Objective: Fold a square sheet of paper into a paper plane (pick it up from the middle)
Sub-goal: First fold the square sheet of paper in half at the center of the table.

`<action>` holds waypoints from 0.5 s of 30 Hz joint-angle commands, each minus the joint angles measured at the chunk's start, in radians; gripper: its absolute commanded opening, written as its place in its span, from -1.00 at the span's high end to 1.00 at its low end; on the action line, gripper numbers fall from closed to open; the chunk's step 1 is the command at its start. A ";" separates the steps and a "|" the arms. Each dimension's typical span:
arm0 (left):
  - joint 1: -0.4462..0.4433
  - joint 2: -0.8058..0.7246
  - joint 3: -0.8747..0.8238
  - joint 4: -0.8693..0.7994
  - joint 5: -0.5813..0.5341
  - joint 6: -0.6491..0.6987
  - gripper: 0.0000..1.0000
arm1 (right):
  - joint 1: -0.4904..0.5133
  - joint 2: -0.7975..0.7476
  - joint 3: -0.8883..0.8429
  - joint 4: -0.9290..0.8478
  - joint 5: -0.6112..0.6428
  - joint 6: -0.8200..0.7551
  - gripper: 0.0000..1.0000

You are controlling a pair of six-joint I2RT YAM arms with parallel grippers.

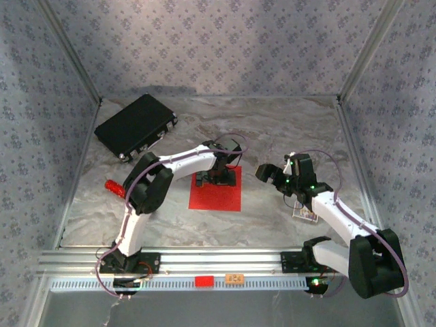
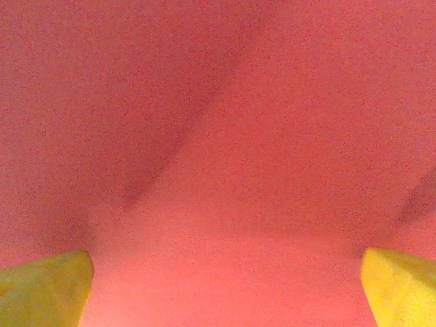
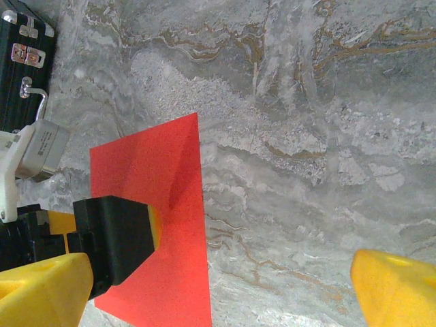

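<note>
Top external view: two robot arms reach over a grey marbled table (image 1: 286, 129) enclosed by patterned walls. The square sheet of paper (image 1: 215, 194), bright red and plain, lies flat near the middle of the table, between the two arms. The left gripper (image 1: 219, 178) points down over the far half of the sheet, its jaws spread wide and holding nothing; whether the tips touch the paper cannot be told. The right gripper (image 1: 272, 176) hangs above bare table just right of the sheet, apart from it, jaws also wide and empty.

A black case (image 1: 135, 126) sits in the far left corner, well away from the paper. A small red object (image 1: 114, 187) lies beside the left arm, and a small pale item (image 1: 305, 214) lies under the right arm.

Left wrist view: red paper lies very close beneath the camera, crossed by a darker band of shade, with yellow fingertips (image 2: 41, 289) at both lower corners, far apart.

Right wrist view: its yellow fingertips (image 3: 398, 289) frame marble, with the red sheet at the left under the other arm's black finger.
</note>
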 commanded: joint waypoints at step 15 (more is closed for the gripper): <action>-0.001 0.035 0.016 -0.016 0.009 0.048 -0.99 | 0.006 0.004 0.026 -0.023 0.009 -0.011 -0.97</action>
